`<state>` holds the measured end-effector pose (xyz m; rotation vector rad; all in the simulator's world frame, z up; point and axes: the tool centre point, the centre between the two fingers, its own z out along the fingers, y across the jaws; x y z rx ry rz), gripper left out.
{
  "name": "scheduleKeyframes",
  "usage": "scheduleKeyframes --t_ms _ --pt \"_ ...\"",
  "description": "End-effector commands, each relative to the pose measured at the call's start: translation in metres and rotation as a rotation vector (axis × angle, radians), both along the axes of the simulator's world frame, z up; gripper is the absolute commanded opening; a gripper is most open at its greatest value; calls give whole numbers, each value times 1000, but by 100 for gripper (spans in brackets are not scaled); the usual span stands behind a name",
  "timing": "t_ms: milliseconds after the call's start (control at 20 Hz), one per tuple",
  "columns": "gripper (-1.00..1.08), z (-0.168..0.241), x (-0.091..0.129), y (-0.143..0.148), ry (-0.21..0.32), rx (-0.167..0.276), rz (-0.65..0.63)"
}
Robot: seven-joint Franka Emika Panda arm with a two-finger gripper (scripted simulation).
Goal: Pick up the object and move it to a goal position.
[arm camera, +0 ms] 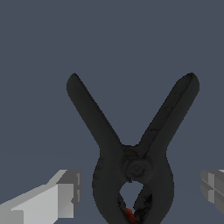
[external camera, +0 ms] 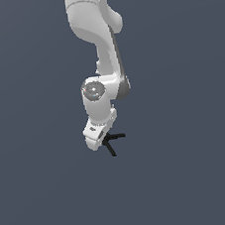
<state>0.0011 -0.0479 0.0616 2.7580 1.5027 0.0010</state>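
Claw poised around the clamp

The clamp lies on the surface between the spread fingers, which don't touch it. If they close on the rounded body off-centre, I reckon it could twist or squirt free.

The spring clamp looks like matt black plastic, a little rough and grainy, with a small glossy red tip at the lower edge of the frame. The gripper fingers are smooth pale grey with a dull finish. The arm is smooth white with a soft shine.
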Motion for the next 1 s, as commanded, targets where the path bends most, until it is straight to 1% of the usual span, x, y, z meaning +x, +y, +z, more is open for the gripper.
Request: scheduleKeyframes --t_ms 0,250,500,550,950 --pt "100 -10 -1 0 1 0 1" --pt "100 -35 -1 0 1 0 4" --pt "100 -42 0 0 1 0 4" --pt "-100 -42 0 0 1 0 4" --pt "-100 -42 0 0 1 0 4"
